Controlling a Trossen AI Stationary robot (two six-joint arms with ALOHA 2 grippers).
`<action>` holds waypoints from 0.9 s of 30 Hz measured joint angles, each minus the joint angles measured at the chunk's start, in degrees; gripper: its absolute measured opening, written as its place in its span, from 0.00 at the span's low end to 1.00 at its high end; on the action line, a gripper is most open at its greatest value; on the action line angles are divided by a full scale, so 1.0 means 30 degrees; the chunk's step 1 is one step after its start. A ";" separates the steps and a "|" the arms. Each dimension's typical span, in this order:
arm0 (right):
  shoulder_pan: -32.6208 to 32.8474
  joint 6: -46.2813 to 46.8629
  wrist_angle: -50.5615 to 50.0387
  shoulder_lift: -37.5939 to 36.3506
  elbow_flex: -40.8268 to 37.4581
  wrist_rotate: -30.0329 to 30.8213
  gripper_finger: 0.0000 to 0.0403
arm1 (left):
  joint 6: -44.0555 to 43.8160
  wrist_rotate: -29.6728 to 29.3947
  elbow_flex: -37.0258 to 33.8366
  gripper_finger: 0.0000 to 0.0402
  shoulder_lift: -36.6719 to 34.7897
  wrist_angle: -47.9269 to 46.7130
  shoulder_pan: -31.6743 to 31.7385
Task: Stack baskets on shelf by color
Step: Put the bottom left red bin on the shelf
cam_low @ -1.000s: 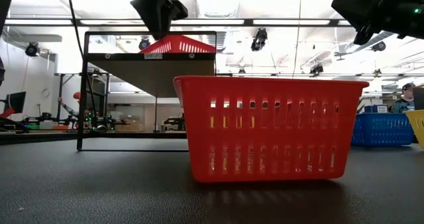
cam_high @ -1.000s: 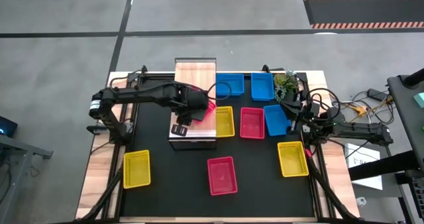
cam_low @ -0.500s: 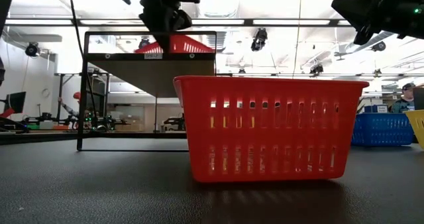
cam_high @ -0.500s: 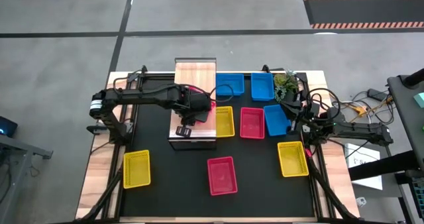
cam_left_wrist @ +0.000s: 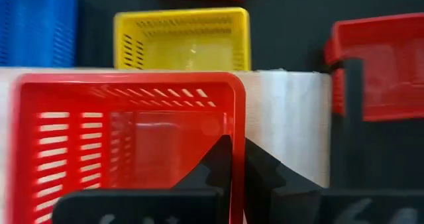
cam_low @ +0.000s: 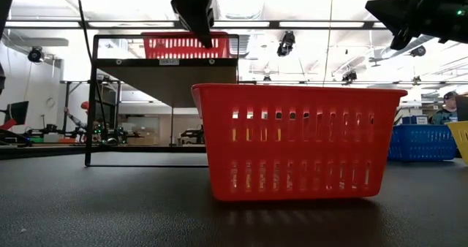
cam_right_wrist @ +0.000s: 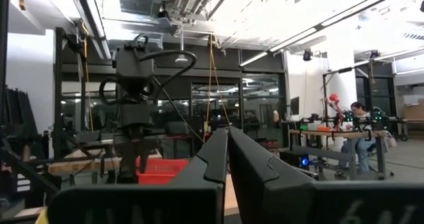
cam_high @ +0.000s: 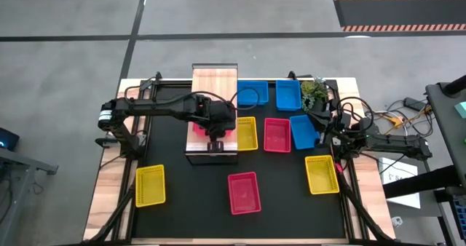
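A red basket sits level on the wood-grain top of the shelf; the low view shows the red basket up on the shelf. My left gripper stands over it from above, shut on its wall; its own view shows the left gripper on the red basket. My right gripper hovers shut above a blue basket at the table's right side, and its fingers meet in the right wrist view. The other baskets rest on the black tabletop. My left gripper pinches the rim of one side wall of the red basket, one finger inside the basket and one finger outside. The fingers come from above, pointing down. The basket stands level with its bottom on the shelf top.
On the tabletop beside the shelf lie a yellow basket and a red basket; two blue baskets lie at the far edge by a small plant. Nearer lie a red basket and yellow baskets.
My left gripper has moved toward the table's right and near edge over the shelf and has turned about. The red basket, tilted a second ago, now stands level on the shelf top. The right arm has kept still.
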 joint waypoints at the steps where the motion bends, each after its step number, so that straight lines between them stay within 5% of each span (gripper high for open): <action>1: 0.0000 0.0000 -0.0043 0.0000 0.0000 0.0000 0.02 | -0.0227 0.0245 -0.0007 0.00 0.0000 -0.0027 -0.0028; 12: -0.0003 0.0000 -0.0084 0.0000 0.0000 0.0000 0.02 | -0.0566 0.0962 -0.0012 0.02 -0.0007 -0.0210 -0.0177; 27: -0.0002 0.0257 -0.0094 0.0000 0.0000 0.0000 0.02 | -0.0529 0.1061 -0.0070 0.17 -0.0007 -0.0955 -0.0171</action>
